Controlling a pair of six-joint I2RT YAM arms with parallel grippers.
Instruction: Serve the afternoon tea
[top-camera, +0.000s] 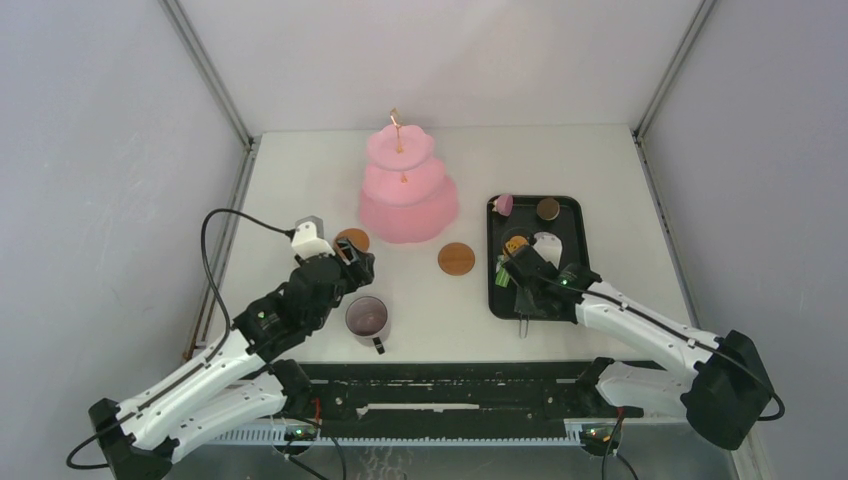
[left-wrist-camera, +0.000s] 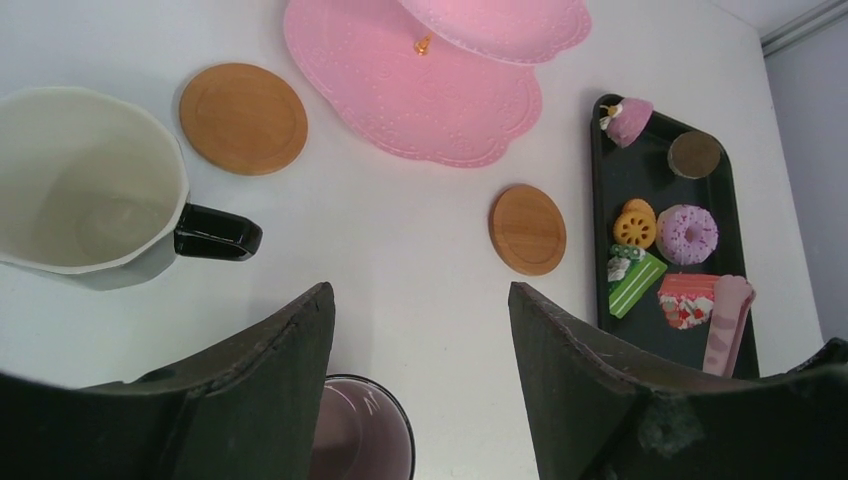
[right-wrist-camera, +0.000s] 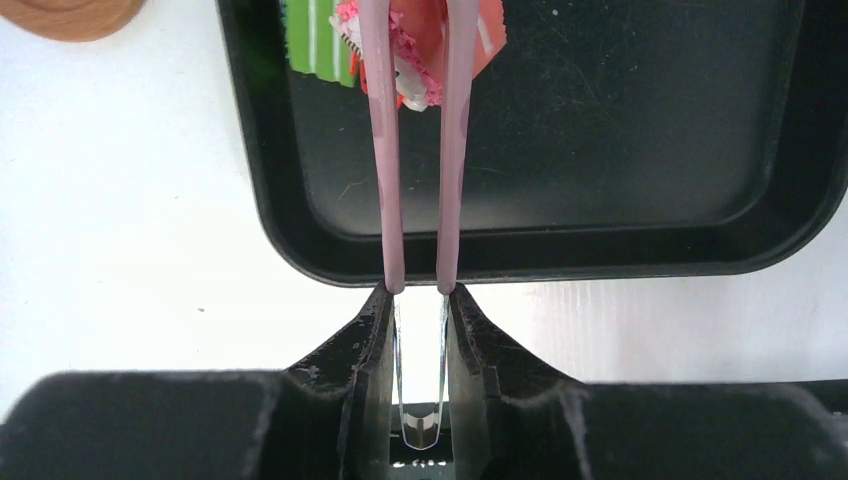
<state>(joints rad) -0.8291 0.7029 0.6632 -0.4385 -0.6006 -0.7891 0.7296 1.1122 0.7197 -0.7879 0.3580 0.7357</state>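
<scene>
Over tray's (right-wrist-camera: 620, 150) near edge, R jaws clamped on tongs (right-wrist-camera: 385, 150) pointing straight ahead, tips straddling red cake slice (right-wrist-camera: 420, 45); L jaws apart.

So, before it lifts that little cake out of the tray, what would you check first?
1. Tongs gripped firmly: ok. The right fingers are closed on the metal end of the tongs.
2. Tongs around the right pastry: ok. The red cake slice sits between the two arms, inside the black tray.
3. Tips actually pinching it: cannot tell. They run out of the wrist view.
4. Landing spot free: ok. The pink cake stand shows bare tiers.
5. Other arm out of the way: ok. The left fingers are open above a mug, well away from the tray.
</scene>
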